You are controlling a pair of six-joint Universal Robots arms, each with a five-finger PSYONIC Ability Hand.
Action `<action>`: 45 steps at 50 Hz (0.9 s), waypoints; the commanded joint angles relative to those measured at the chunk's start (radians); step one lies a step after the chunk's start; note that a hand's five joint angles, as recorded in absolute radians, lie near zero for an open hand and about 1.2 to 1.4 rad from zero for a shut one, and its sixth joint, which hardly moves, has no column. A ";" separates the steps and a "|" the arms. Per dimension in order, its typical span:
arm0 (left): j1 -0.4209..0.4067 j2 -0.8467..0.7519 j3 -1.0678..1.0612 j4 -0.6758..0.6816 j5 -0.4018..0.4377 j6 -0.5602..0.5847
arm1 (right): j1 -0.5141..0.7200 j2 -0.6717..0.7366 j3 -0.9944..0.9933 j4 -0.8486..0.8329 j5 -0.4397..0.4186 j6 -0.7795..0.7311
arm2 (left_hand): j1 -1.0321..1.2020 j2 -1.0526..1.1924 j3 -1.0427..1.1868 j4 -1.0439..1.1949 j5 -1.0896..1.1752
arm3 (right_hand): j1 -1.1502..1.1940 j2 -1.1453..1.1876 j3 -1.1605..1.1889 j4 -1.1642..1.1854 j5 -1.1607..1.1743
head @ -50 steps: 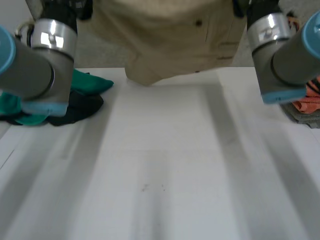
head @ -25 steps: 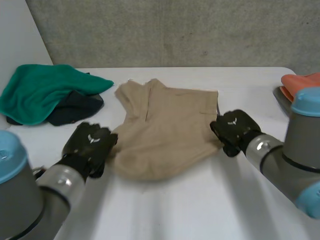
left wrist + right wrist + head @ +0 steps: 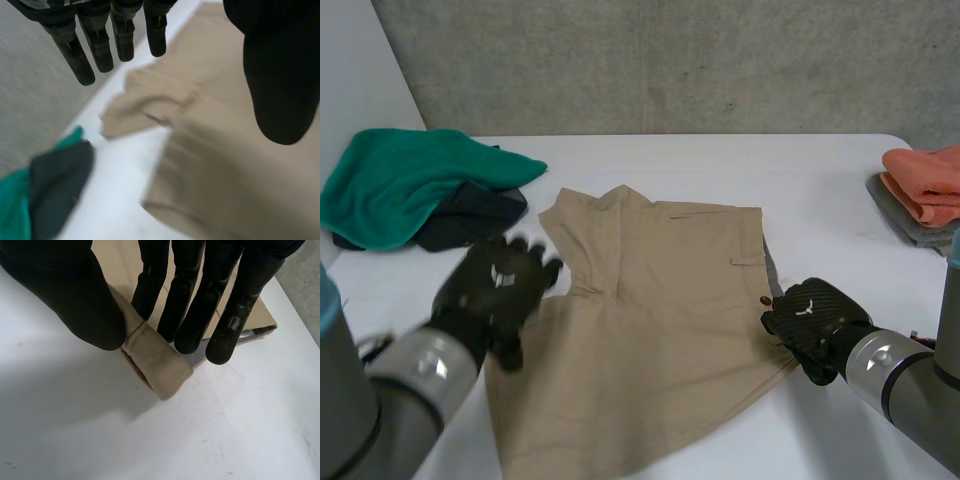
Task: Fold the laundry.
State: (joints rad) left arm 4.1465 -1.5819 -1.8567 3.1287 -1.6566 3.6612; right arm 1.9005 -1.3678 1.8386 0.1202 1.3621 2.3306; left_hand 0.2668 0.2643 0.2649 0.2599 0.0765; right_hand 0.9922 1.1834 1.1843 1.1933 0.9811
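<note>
Farthest left, a green cloth (image 3: 405,180) lies heaped at the far corner of the white table (image 3: 720,165). It sits over a dark garment (image 3: 485,212), which sticks out on the side toward the middle.

Next, the left hand (image 3: 495,290) is over the left part of the beige garment (image 3: 660,320). In the left wrist view its fingers (image 3: 100,47) are straight and spread, with the thumb well off to one side. Nothing is between them, and the beige cloth is below.

The beige garment lies mid-table, mostly flat. Its far left part is rumpled, with a flap turned up.

The right hand (image 3: 810,322) is at the garment's right edge, toward the near corner. In the right wrist view the thumb and fingers (image 3: 192,305) are clamped on a rolled fold of the beige hem.

Far right, an orange cloth (image 3: 925,178) rests folded on a grey cloth (image 3: 910,228) at the table's edge.
</note>
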 commanded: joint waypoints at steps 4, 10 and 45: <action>0.135 -0.291 0.279 0.263 0.365 0.172 | 0.005 0.006 0.033 -0.094 0.000 0.050 | 0.102 0.104 0.104 0.109 0.118 | 0.404 0.213 0.212 0.203 0.241; 0.179 -0.622 0.644 0.212 0.517 0.247 | 0.000 0.019 0.034 -0.117 -0.003 0.108 | 0.287 0.290 0.289 0.294 0.303 | 0.404 0.213 0.212 0.203 0.241; 0.230 -1.127 1.222 0.068 0.795 0.261 | 0.000 0.087 0.057 -0.137 -0.001 0.121 | 1.129 1.132 1.131 1.136 1.145 | 0.404 0.213 0.212 0.203 0.241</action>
State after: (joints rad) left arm 4.3762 -2.7084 -0.6333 3.1951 -0.8489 3.9150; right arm 1.9005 -1.2813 1.8931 -0.0145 1.3609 2.4510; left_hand 1.0481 1.0467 1.0433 1.0433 0.8622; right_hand 0.9971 1.1834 1.1938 1.1933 0.9892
